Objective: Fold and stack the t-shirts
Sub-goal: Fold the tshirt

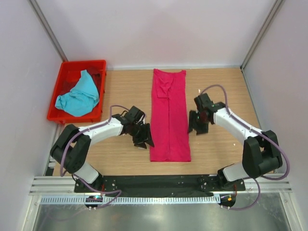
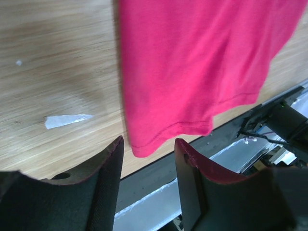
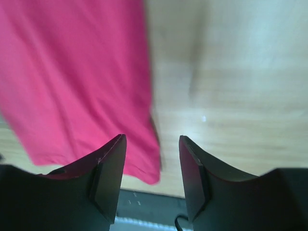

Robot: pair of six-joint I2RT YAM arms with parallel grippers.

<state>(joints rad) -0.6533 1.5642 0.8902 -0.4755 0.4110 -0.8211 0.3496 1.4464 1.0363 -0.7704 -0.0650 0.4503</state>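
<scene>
- Top view: the pink t-shirt lies flat in the middle of the counter, folded lengthwise into a long narrow strip, with the collar at the far end and the hem toward the arm bases.
- The turquoise t-shirt sits crumpled in the red crate at the far left corner, well apart from the strip.
- By my reading the job is under halfway. The pink sides are turned in, but the crosswise folds are left, the turquoise one is not laid out, and nothing is stacked.
- The left hand hangs just beside the strip's left edge near the hem. The right hand is just beside the right edge, about mid-length.
- I have bare counter on both sides of the strip. The walls and the crate are far enough off that I see room to swing either arm.
- Left wrist view: my left hand is released, fingers apart with nothing between them. The pink hem corner lies just beyond the tips, close to the counter's near edge and the black base plate. A white scrap lies on the wood to the side.
- Right wrist view: my right hand is released and empty too. The pink t-shirt's long edge runs toward the gap, with bare wood on the other side. The picture is blurred.
</scene>
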